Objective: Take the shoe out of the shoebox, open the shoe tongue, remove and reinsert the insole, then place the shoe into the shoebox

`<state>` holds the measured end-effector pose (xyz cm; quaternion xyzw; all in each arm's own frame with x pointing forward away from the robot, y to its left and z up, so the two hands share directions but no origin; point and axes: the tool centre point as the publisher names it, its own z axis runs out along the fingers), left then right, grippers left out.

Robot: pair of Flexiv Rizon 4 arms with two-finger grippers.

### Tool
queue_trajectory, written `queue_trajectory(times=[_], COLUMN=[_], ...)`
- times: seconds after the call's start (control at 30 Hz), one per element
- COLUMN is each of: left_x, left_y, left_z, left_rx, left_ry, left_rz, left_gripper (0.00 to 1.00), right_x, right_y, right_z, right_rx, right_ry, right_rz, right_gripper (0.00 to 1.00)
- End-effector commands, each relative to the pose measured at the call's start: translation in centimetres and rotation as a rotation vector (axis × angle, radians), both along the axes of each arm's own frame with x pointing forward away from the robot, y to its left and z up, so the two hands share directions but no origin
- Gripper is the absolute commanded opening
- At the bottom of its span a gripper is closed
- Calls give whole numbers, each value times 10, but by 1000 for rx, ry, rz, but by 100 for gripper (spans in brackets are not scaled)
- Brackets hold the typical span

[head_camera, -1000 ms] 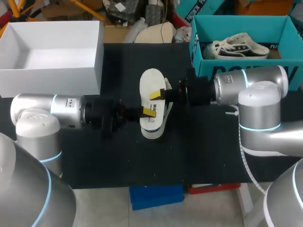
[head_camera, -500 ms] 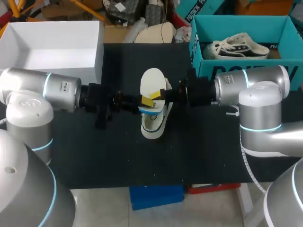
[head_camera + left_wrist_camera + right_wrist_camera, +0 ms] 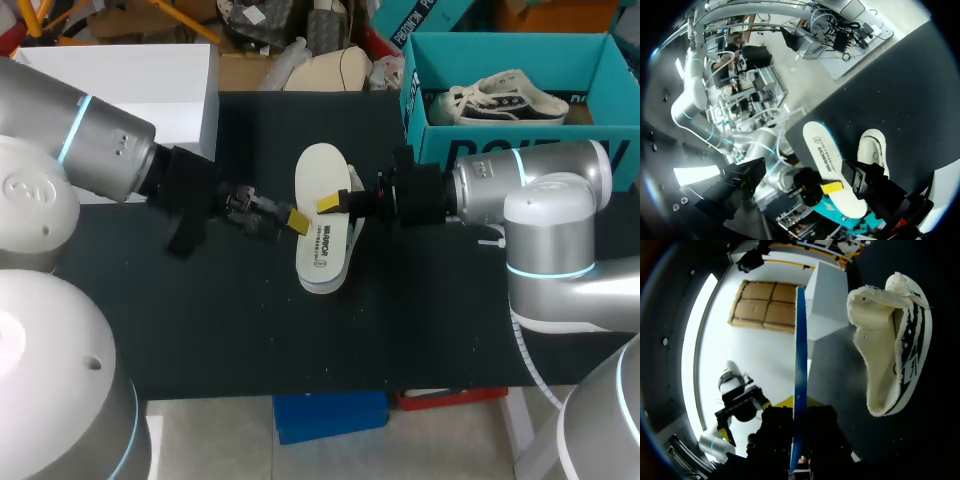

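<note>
The white insole hangs over the middle of the black table, and my right gripper is shut on its right edge. In the right wrist view the insole shows edge-on between the fingers. The cream shoe with black stripes stands upright on the table beside it, mostly hidden under the insole in the head view. My left gripper is open just left of the insole, holding nothing. From the left wrist I see the insole ahead and the shoe past it.
A teal shoebox stands at the back right with another shoe inside. A white open box sits at the back left. Bare black tabletop lies toward the front edge.
My left gripper opened and let go of the insole, and that arm rose and swung back to the left. The insole tilted to cover the shoe. The right arm kept still.
</note>
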<state>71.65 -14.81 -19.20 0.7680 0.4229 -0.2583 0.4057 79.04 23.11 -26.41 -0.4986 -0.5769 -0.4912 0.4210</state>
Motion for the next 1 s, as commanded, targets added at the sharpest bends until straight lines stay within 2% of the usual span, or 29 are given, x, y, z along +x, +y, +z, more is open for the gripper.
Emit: queue_trajectory(times=[0.03,0.1,0.17,0.7,0.73,0.83,1.0], left_x=[5,5,5,5,6,4,-4], left_y=[-3,-3,-3,-3,-5,-8,-8], left_z=[24,32,32,32,30,26,28], left_rx=[1000,1031,1072,1073,1061,1129,1105], left_ry=[-359,-391,-406,-406,-313,-119,-18], left_rz=[95,134,140,140,145,208,285], left_gripper=[100,100,100,100,100,100,100], right_x=[-1,-1,-1,-1,-1,-1,-1], right_y=[1,1,1,1,1,1,1], right_z=[0,0,0,0,0,0,0], right_rx=[-2,-2,-2,-2,-2,-2,-2], right_ry=[0,0,0,0,0,0,0], right_rz=[-3,-3,-3,-3,-3,-3,-3], right_gripper=[0,0,0,0,0,0,0])
